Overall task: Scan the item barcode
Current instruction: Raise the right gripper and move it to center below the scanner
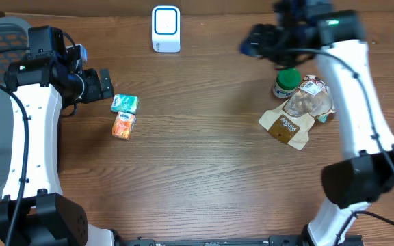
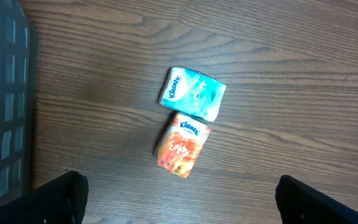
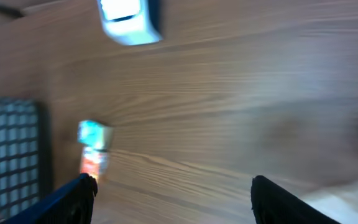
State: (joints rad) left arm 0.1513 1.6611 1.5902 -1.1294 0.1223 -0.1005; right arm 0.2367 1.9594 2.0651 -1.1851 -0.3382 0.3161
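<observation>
Teal pack (image 2: 193,93): blue "Kleenex" logo along its left end. Orange pack (image 2: 182,144): "Kleenex" logo at the top, white script "Enjoy" under it, smaller print below unreadable. Brown pouch (image 1: 286,128): white print, too small to read. Jar (image 1: 285,85) label unreadable. Right wrist view too blurred for text.

Wooden tabletop (image 1: 211,171). Holds white scanner (image 1: 165,29); left of scanner, nearer, teal tissue pack (image 1: 124,103) touching orange tissue pack (image 1: 123,126); right of scanner, green-lidded jar (image 1: 286,83), brown pouch (image 1: 286,128).
</observation>
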